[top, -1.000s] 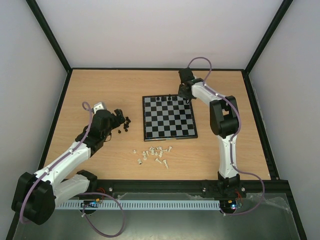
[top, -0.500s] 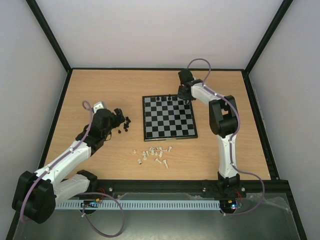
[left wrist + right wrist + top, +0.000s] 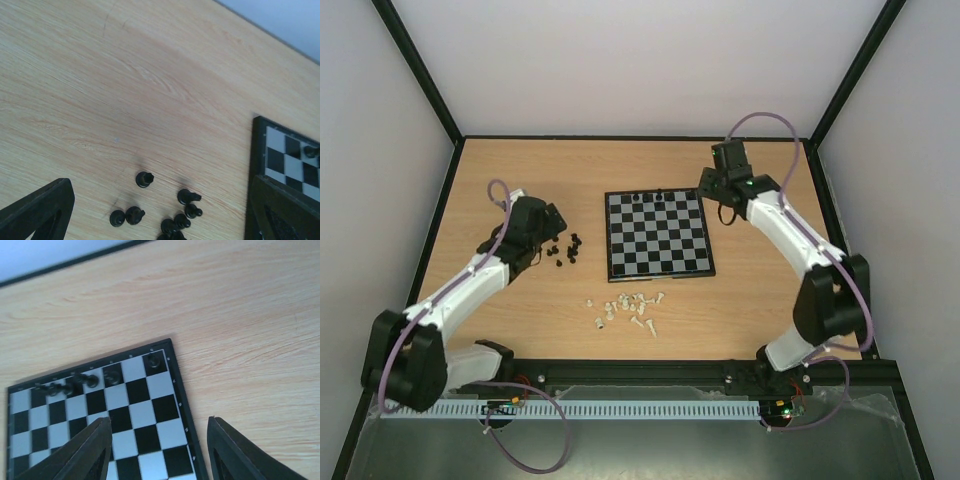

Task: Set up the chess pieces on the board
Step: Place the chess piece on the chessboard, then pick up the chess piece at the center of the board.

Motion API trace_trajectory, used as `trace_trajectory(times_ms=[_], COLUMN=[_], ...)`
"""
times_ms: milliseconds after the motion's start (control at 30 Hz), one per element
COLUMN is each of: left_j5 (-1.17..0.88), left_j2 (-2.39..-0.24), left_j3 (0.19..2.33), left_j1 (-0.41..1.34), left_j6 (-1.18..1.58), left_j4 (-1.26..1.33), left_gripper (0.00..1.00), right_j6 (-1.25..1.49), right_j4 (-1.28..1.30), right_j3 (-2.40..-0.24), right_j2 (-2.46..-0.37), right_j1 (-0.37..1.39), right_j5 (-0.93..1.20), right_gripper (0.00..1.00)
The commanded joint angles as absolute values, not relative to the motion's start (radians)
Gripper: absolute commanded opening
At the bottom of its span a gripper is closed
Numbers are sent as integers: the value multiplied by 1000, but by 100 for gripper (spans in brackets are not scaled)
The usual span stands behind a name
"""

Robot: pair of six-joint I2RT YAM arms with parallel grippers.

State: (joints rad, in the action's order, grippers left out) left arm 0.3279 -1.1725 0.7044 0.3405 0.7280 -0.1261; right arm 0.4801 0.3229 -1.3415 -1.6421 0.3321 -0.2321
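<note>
A few black chessmen [image 3: 112,376] stood on the board [image 3: 55,412] ahead of the parted, empty right claw [image 3: 157,420]; loose black pieces [image 3: 175,220] lay before the wide-open, empty left claw [image 3: 160,187], white pieces [image 3: 628,305] unplaced.

One board [image 3: 658,240]. Four or five black pieces [image 3: 112,376] on its far row, hard to separate. At least seven loose black pieces [image 3: 144,179] off it. Roughly a dozen white pieces [image 3: 625,302], too clustered to count exactly.

Top cam overhead, wrist cams close; board [image 3: 660,240] prob. common.
</note>
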Motion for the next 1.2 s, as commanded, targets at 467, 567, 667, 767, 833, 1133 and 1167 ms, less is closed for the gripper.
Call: trace_trajectory(times_ms=[467, 567, 667, 767, 833, 1133, 1167], left_j5=[230, 227, 238, 230, 215, 179, 173], left_j2=[-1587, -1615, -1650, -1677, -1694, -1744, -1743], left_j3=[1008, 1002, 997, 999, 1002, 1028, 1028], left_j1=[334, 336, 336, 332, 331, 299, 293], left_j6=[567, 560, 554, 547, 540, 516, 515], left_j4=[-356, -370, -378, -376, -369, -358, -356], left_gripper=[78, 71, 63, 54, 49, 40, 39], right_j6=[451, 448, 446, 446, 446, 446, 445], right_j4=[399, 387, 374, 364, 362, 348, 349], right_j3=[-910, -907, -899, -894, -892, -884, -884], right_j2=[-1189, -1194, -1190, -1182, -1179, -1166, -1166], right_j1=[456, 477, 493, 504, 508, 511, 511], right_j5=[-20, 7, 29, 44, 53, 78, 79], right_gripper=[56, 56, 56, 56, 56, 56, 56])
